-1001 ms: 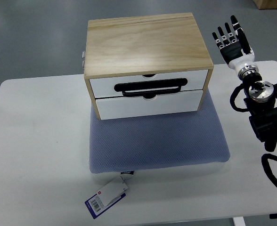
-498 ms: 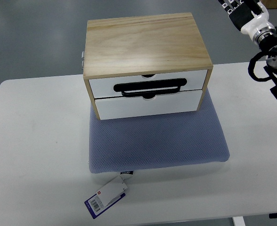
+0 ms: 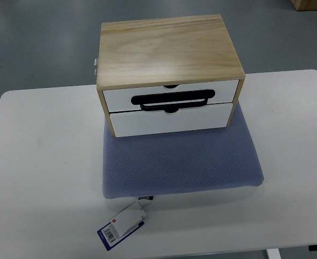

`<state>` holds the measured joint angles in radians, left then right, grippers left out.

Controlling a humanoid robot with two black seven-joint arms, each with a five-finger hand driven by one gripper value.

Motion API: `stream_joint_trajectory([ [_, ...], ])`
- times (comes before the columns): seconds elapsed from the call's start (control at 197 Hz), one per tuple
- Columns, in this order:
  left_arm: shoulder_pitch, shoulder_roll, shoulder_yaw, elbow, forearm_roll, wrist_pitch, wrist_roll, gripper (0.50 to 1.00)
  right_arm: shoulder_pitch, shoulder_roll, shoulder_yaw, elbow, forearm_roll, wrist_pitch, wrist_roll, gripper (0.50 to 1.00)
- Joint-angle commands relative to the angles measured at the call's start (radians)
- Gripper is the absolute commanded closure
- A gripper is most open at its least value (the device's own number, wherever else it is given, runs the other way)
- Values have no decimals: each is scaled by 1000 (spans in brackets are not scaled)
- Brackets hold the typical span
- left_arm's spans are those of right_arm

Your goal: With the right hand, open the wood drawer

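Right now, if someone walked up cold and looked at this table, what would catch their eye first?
Most likely the wooden drawer box, standing at the far middle of the white table, its two white drawers shut, with a black handle across the front. It sits on the back of a blue-grey padded mat, and a tag with a barcode lies off the mat's near edge. No robot hand is in view.

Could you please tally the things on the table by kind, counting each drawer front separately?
Wooden box: 1
White drawer fronts, upper and lower: 2
Black handle: 1
Blue-grey cushion: 1
Barcode tag: 1
Total: 6
No robot hand is in view.
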<state>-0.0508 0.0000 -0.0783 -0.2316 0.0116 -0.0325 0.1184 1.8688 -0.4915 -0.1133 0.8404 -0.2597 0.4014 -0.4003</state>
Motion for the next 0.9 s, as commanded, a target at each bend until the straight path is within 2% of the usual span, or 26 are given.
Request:
stream_joint_trajectory([
  [0.0, 0, 0, -1, 0, -1, 0, 0, 500, 154, -2, -112, 163, -6, 36, -46, 554],
  [0.168, 0, 0, -1, 0, -1, 0, 0, 500, 296, 16, -235, 454, -6, 66, -68, 554],
  [0.274, 0, 0, -1, 1, -2, 0, 0, 500, 343, 47, -244, 533, 59, 83, -68, 554],
  [0.396, 0, 0, -1, 2, -4, 0, 0, 500, 345, 119, -244, 540, 151, 99, -63, 554],
  [0.569, 0, 0, -1, 5, -5, 0, 0, 500, 299, 214, -244, 526, 157, 73, -54, 554],
  [0.894, 0, 0, -1, 8, -10, 0, 0, 500, 219, 268, -250, 485, 114, 36, -55, 556],
])
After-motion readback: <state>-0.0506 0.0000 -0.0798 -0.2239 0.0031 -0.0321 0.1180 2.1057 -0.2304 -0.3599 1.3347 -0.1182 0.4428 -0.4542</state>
